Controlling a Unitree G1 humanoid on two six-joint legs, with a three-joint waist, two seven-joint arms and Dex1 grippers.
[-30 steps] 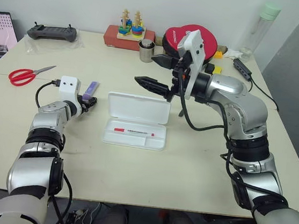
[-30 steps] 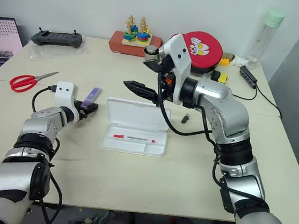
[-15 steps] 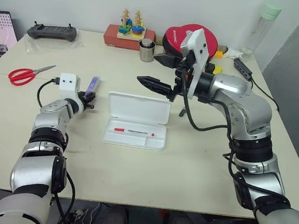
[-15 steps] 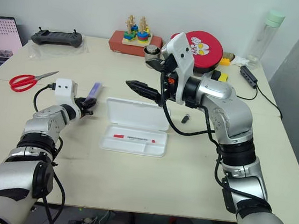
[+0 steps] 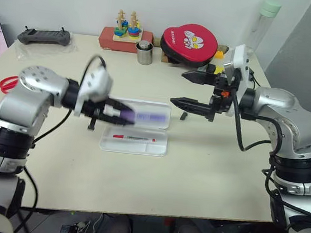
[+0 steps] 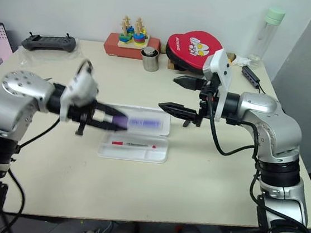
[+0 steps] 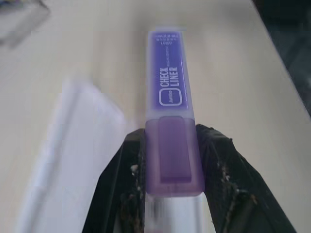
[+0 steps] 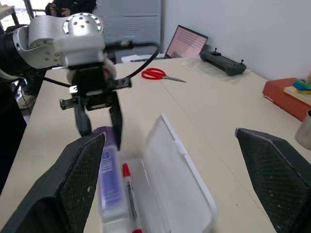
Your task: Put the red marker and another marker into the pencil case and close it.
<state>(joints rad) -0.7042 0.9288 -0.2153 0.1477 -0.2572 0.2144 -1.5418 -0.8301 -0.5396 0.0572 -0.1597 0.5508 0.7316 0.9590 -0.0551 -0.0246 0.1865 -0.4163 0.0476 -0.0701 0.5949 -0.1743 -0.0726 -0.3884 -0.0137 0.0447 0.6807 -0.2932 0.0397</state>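
My left gripper [image 7: 170, 160] pinches the purple marker [image 7: 171, 104] by its cap end, one black finger on each flat side, with the barrel projecting forward past the fingertips. In the head views it hangs over the open pencil case [image 5: 135, 142], roughly above the raised lid. The red marker [image 5: 133, 138] already lies in the tray, along its far edge.

To seat the second marker cleanly, I judge the following necessary:
1. Align the barrel parallel to the red marker.
2. Lower it over the free strip of tray on the near side.
3. Release only when the barrel is just above the tray floor.

My right gripper [image 5: 195, 90] hangs beside the case with its fingers spread wide and empty; I keep it away from the lid until the marker is down.
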